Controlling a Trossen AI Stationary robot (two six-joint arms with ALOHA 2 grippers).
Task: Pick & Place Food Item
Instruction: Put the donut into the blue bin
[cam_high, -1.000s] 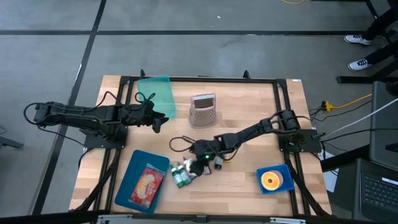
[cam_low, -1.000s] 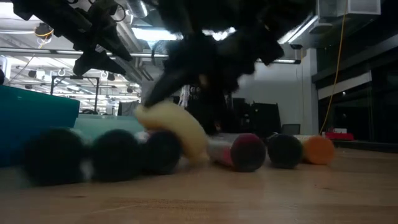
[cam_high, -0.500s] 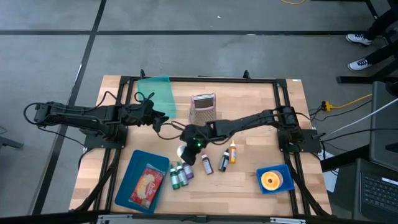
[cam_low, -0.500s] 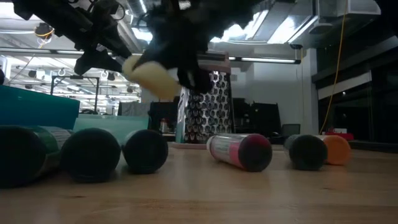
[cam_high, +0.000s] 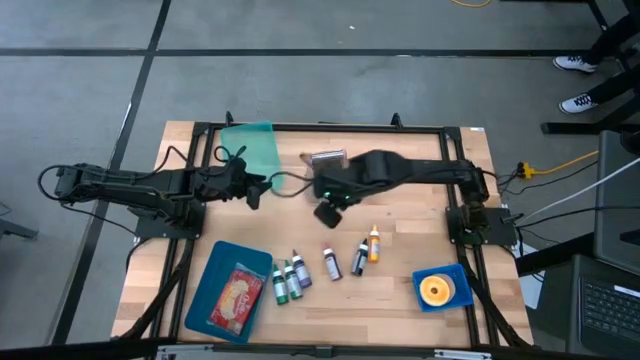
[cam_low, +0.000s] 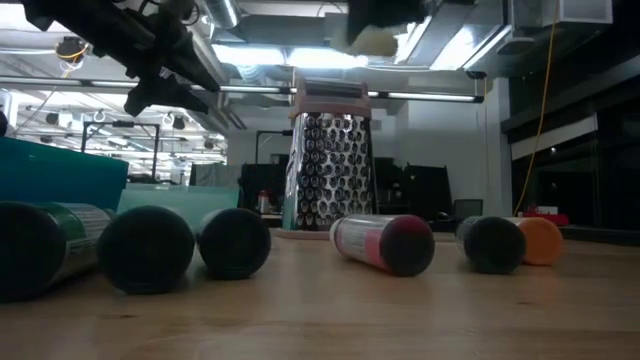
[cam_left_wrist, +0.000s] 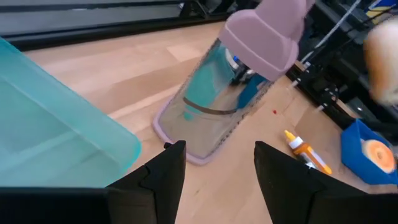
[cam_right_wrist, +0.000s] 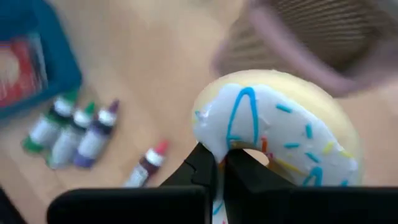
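While one donut (cam_right_wrist: 280, 140) hangs pinched: six bottles (cam_high: 325, 266), one grater (cam_low: 329, 165).

The right gripper (cam_right_wrist: 221, 163), jaws pinched tight together, hangs above the upper middle of the high view, its arm reaching in from the frame's right side. The left gripper (cam_left_wrist: 214, 168), fingers spread apart, sits at left centre, its arm stretched in from the left edge.

The donut (cam_right_wrist: 280, 140) is pale yellow, with white icing and blue, orange and yellow sprinkles. The right pincer (cam_right_wrist: 219, 163) grips it by the rim, its fingers closed through the hole. It hangs high above the counter (cam_high: 400, 290), near the grater (cam_high: 325, 159).
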